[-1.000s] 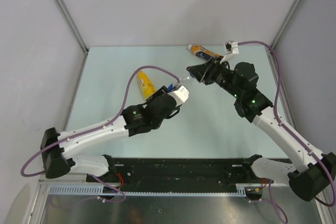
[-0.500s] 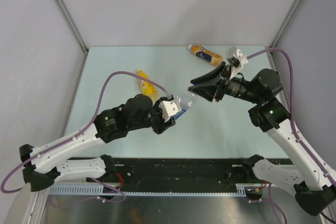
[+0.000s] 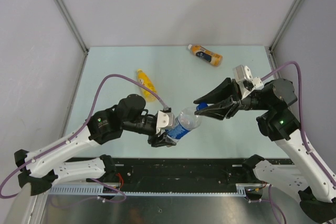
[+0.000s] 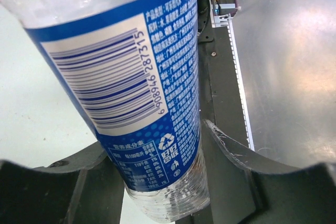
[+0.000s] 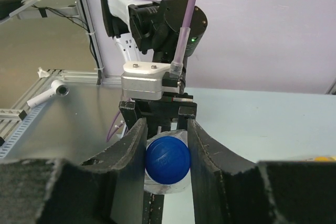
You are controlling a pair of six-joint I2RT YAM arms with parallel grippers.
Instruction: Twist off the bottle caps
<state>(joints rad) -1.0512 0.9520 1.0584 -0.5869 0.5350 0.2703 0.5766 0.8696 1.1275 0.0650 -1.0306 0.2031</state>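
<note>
Clear bottle (image 3: 185,123): lying sideways above the table (image 3: 115,61), body clamped in my left gripper (image 3: 168,132). Right gripper (image 3: 198,107): closed on the blue cap (image 5: 168,160). Step: unscrewing. Next, I judge: let go of the cap, then grip it anew.

Pale green tabletop (image 3: 105,61), grey walls (image 3: 173,3) (plain), black mounting plate (image 3: 184,167), slotted cable duct (image 3: 173,192).
</note>
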